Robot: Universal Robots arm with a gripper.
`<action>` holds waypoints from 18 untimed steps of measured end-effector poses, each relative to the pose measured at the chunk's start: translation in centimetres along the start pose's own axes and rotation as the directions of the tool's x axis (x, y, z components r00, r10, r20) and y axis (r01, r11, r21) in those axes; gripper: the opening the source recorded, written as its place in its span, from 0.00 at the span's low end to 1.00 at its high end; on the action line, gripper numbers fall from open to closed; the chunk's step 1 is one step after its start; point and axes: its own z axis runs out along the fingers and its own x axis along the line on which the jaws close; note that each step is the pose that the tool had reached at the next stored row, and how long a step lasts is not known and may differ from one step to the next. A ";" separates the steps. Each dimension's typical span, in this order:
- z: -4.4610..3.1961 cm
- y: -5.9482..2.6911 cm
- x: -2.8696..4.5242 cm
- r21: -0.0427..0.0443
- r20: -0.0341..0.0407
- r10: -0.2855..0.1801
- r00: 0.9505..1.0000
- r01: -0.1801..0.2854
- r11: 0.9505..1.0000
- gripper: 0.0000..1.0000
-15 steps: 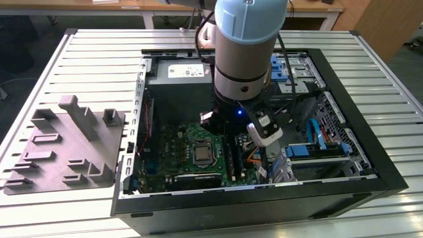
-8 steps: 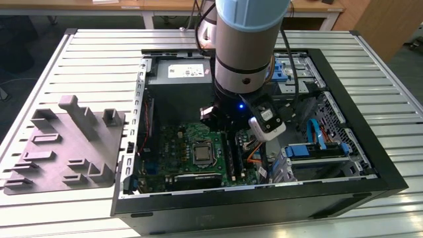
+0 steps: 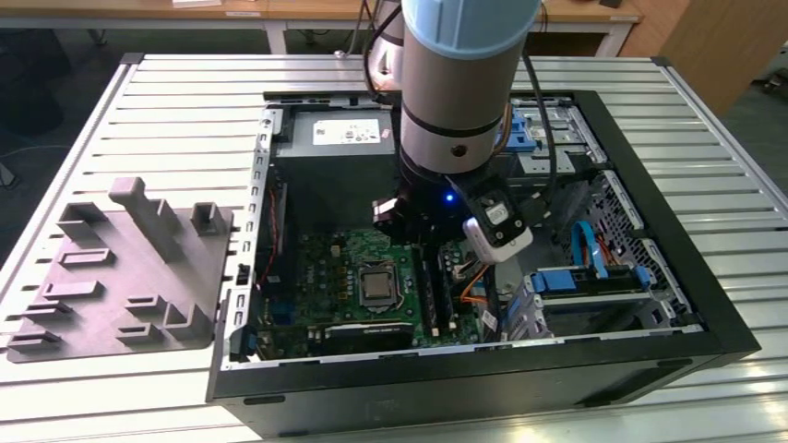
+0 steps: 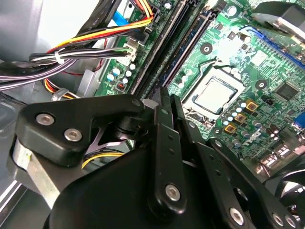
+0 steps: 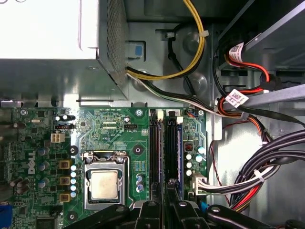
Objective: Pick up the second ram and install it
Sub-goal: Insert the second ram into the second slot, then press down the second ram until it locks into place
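The second ram (image 5: 178, 157) is a thin bluish stick standing on edge between the long black slot rails (image 5: 156, 157) on the green motherboard (image 5: 114, 133). In the second wrist view the second ram (image 4: 189, 44) runs straight to my fingertips. My gripper (image 5: 167, 206) hangs low over the near end of the slots. Its black fingers (image 4: 159, 143) are drawn together with only a sliver between them, pinching the stick's edge. From the exterior view my gripper (image 3: 425, 242) sits inside the open computer case, just above the board. The ram's gripped end is hidden by the fingers.
The processor socket (image 5: 104, 183) lies beside the slots. The grey power-supply box (image 5: 52, 33) and bundles of black, yellow and red cables (image 5: 267, 157) crowd the other sides. A grey moulded fixture (image 3: 124, 272) sits on the slatted table at the exterior view's left, outside the case (image 3: 493, 369).
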 end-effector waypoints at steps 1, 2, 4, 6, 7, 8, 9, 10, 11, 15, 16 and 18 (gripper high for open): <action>0.00 0.00 0.00 0.000 0.000 0.000 1.000 0.000 1.000 0.17; -0.01 0.00 0.00 0.000 0.000 0.000 1.000 0.000 1.000 0.11; -0.01 0.00 0.00 0.000 0.000 0.000 1.000 0.000 1.000 0.10; -0.02 0.00 0.00 0.000 0.000 0.000 1.000 0.000 1.000 0.10; -0.02 0.00 0.00 0.000 0.000 0.000 1.000 0.000 1.000 0.10; -0.07 0.00 0.00 0.000 0.000 0.000 1.000 0.000 1.000 0.10; -0.12 0.01 0.00 0.000 0.000 0.000 1.000 0.000 1.000 0.10; -0.12 0.01 0.00 0.000 0.000 0.000 1.000 0.000 1.000 0.10; -0.12 0.01 0.00 0.000 0.000 0.000 1.000 0.000 1.000 0.10; -0.13 0.01 -0.01 0.000 0.000 0.000 1.000 0.000 1.000 0.10; -0.14 0.04 -0.01 0.000 0.000 0.000 1.000 0.000 1.000 0.10; -0.13 0.16 0.00 0.000 0.000 0.000 1.000 0.000 1.000 0.10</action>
